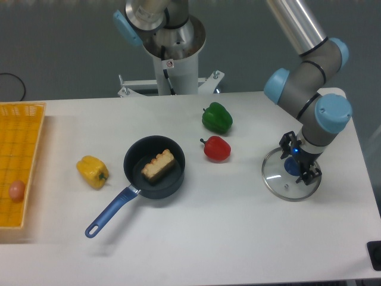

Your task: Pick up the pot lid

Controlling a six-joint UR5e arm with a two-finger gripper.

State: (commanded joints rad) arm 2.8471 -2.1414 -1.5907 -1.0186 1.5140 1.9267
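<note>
The glass pot lid (275, 177) lies flat on the white table at the right, and its blue knob (291, 168) shows partly under the gripper. My gripper (299, 159) is down over the lid, pointing at the table. One black finger stands on each side of the knob. The fingers are spread apart, so the gripper looks open, and the lid rests on the table. The wrist hides the knob's top.
A red pepper (216, 148) and a green pepper (216, 117) sit left of the lid. A dark pan (134, 159) with a blue handle holds a piece of bread (158, 165). Farther left are a yellow pepper (92, 171) and a yellow basket (21, 143) holding an egg (16, 190).
</note>
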